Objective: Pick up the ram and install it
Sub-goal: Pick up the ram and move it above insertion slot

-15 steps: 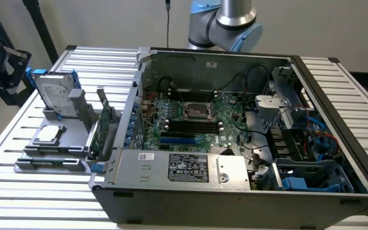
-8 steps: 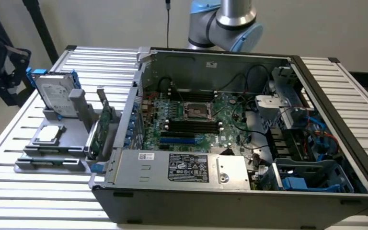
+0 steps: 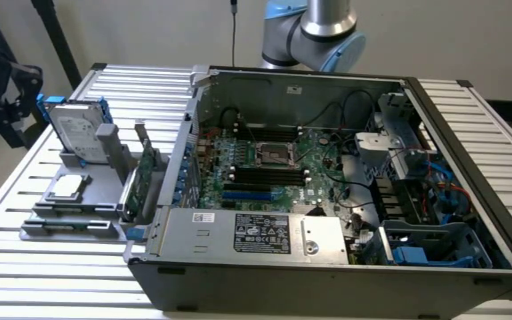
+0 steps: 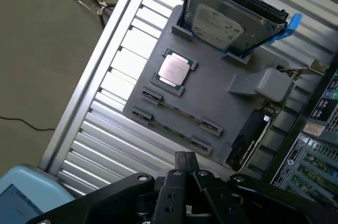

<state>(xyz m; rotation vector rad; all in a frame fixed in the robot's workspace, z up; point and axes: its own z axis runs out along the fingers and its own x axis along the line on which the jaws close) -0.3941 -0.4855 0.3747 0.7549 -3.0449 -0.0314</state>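
Your black gripper (image 4: 186, 156), fully closed, hovers near the thin dark-green ram (image 4: 173, 131) at the grey tray's (image 4: 211, 92) edge: approach step, needing lengthwise alignment.

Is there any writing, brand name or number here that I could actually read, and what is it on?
Nothing reads clearly enough to quote.
Black label on the silver power box: print too small.
White sticker beside it: too small.
Hard drive label: blurred.
Processor chip: markings too small.
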